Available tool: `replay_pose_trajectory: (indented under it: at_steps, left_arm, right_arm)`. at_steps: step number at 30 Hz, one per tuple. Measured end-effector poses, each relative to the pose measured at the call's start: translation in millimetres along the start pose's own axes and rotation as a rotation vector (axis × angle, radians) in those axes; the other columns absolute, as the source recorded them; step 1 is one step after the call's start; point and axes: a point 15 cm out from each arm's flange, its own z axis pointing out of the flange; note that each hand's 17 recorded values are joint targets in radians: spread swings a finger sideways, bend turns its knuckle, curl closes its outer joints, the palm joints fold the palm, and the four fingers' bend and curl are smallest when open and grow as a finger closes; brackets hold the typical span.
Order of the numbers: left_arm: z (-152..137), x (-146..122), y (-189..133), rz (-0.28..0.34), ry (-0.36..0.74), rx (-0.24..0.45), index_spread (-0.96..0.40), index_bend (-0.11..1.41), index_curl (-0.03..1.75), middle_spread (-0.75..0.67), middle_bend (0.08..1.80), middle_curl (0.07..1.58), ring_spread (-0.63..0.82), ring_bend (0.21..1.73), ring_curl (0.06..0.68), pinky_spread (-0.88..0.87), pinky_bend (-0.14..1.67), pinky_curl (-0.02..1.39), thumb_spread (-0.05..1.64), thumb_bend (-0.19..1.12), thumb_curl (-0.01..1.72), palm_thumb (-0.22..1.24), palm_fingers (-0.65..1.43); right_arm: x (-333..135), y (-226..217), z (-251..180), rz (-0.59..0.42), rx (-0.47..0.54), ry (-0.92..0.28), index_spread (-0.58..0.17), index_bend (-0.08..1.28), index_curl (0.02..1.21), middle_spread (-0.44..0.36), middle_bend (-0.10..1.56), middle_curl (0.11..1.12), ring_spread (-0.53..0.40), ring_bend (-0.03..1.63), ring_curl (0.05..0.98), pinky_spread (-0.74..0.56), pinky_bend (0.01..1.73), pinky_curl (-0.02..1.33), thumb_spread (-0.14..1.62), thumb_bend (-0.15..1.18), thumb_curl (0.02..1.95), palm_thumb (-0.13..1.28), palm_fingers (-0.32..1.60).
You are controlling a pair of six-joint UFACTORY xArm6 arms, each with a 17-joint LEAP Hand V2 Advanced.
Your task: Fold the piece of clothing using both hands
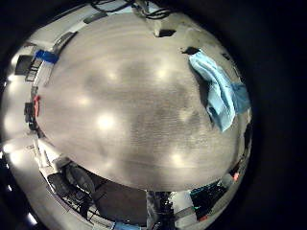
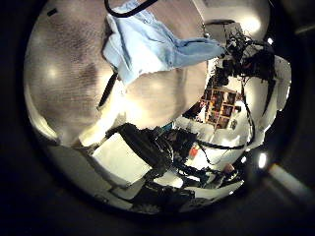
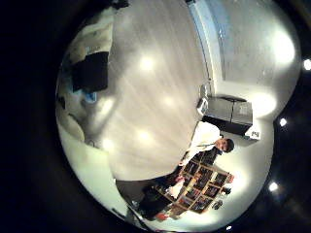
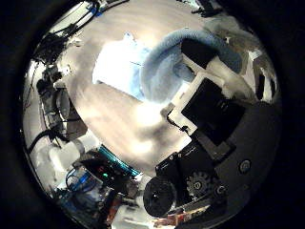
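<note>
The table (image 1: 125,115) carries a light blue cloth (image 1: 219,91), lying crumpled near one edge. In the right thumb-side palm view part of the cloth (image 4: 176,57) is lifted and draped over the right hand's (image 4: 205,95) fingers (image 4: 195,52), which curl into it. Whether the left hand is wide or closed cannot be told.

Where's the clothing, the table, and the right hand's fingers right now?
light blue garment (image 2: 148,44): left thumb side palm view, its flat middle.
table (image 1: 125,105): left little finger side palm view, bare top.
right hand (image 4: 205,81): right thumb side palm view, finger wrapped in cloth.
</note>
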Motion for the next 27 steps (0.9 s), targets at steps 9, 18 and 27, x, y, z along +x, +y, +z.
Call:
replay_pose_trajectory:
  at_steps: [9,18,27]
  left_arm:
    - [0,-42,31,-0.090,0.010,-0.013,-0.06,0.20,0.49,0.12,0.17,0.31,0.26,0.60,0.215,0.28,0.22,0.39,1.17,-0.02,0.40,0.55,0.26]
    - [-2,-58,63,-0.145,0.019,-0.003,-0.06,0.19,0.49,0.13,0.17,0.31,0.27,0.60,0.213,0.28,0.23,0.39,1.16,-0.02,0.40,0.55,0.25]
    - [0,-49,82,-0.158,0.015,-0.001,-0.06,0.20,0.48,0.13,0.18,0.31,0.28,0.60,0.212,0.28,0.23,0.39,1.17,-0.02,0.41,0.55,0.25]
  right_arm:
    - [-45,-67,-2,-0.081,0.186,-0.004,-0.236,1.12,0.81,-0.117,1.33,0.78,-0.215,1.34,0.784,-0.24,1.18,0.93,0.97,-0.02,1.00,0.96,1.12]
    - [-96,-100,19,-0.130,0.237,-0.115,-0.314,0.70,0.72,-0.181,1.13,0.69,-0.258,1.30,0.698,-0.43,1.14,0.82,1.10,-0.02,0.85,0.74,0.80]
    - [-105,-95,5,-0.136,0.267,-0.298,-0.445,0.19,0.45,-0.210,0.52,0.47,-0.283,1.10,0.534,-0.45,1.28,0.72,1.15,0.02,0.77,0.88,0.06]
